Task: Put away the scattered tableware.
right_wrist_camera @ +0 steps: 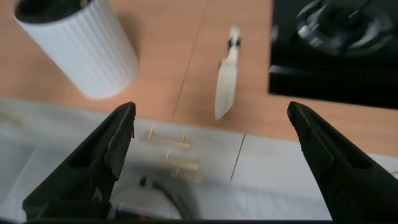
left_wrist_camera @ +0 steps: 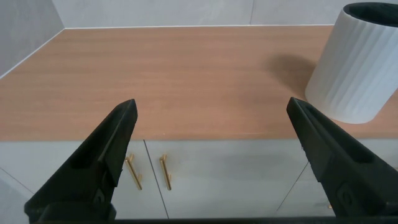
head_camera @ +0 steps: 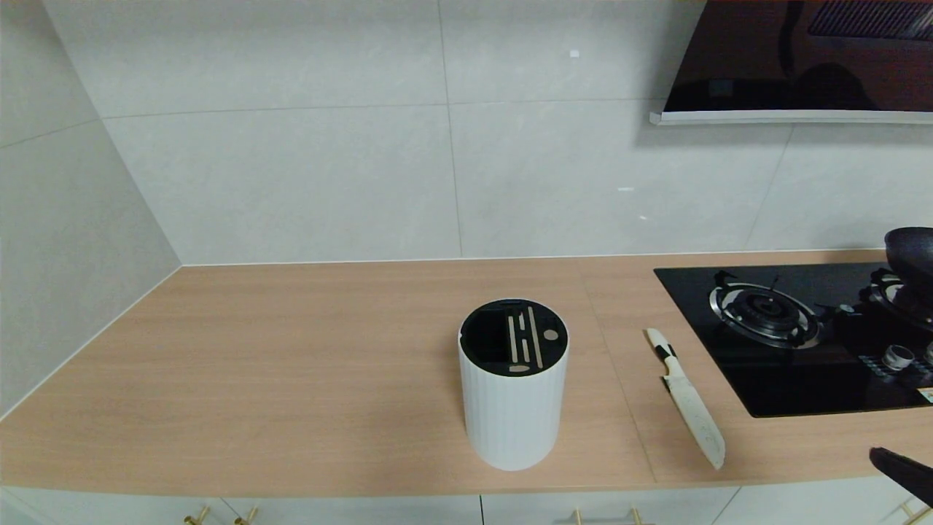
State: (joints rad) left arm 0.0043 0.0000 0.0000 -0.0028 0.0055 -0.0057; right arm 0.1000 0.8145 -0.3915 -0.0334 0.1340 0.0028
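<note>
Pick-up judged not yet begun: your left claw (left_wrist_camera: 210,106) and right claw (right_wrist_camera: 210,107) stood wide, empty. Knife (head_camera: 685,397) lay on bench (head_camera: 291,350) right of holder (head_camera: 514,383); next move likely needed the right claw over its handle

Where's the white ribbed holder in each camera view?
Head view: the holder stands on the wooden counter, left of the knife.
Left wrist view: the holder stands near the wooden counter's front edge.
Right wrist view: the holder stands beside the knife.
Shared landmark: the wooden counter.
</note>
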